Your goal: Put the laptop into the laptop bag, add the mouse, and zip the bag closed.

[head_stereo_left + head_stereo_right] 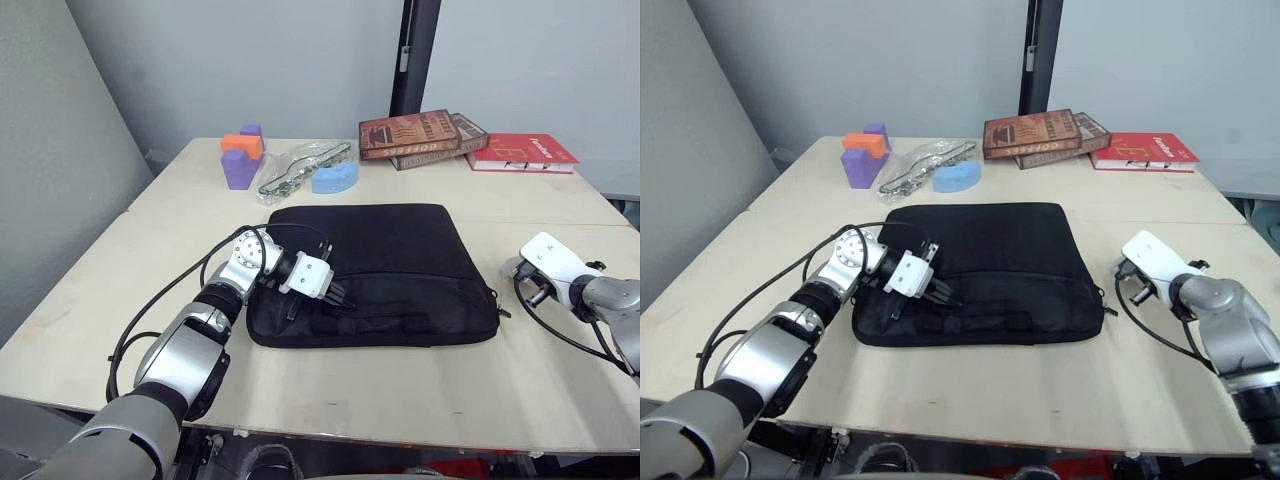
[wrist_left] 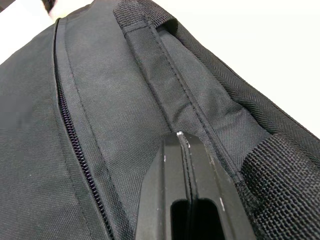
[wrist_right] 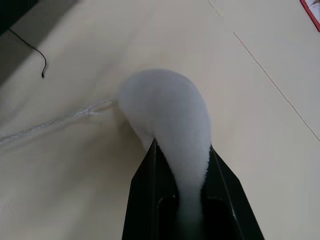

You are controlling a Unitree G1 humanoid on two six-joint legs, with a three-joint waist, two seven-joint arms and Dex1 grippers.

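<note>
Two tools are low over the pale worktop, one on each side of the laptop bag. The left tool lies on the bag's near left part with its black fingers clenched flat together. Their tips rest on the fabric just beside a strap handle, with the zipper running alongside. Whether anything thin is pinched between them is hard to make out. The right tool sits just off the bag's right edge, apart from it. It is grasping a white rounded thing that bulges out past the fingertips and rests on the worktop. This thing is too blurred to tell whether it is the mouse. A white string trails from beside it, and a thin black cord lies further off. The bag lies flat in the middle of the worktop, and what it holds cannot be seen. Along the far edge, from left to right, are purple and orange blocks, a crumpled clear wrapper, a blue piece, two stacked brown books and a red book.
</note>
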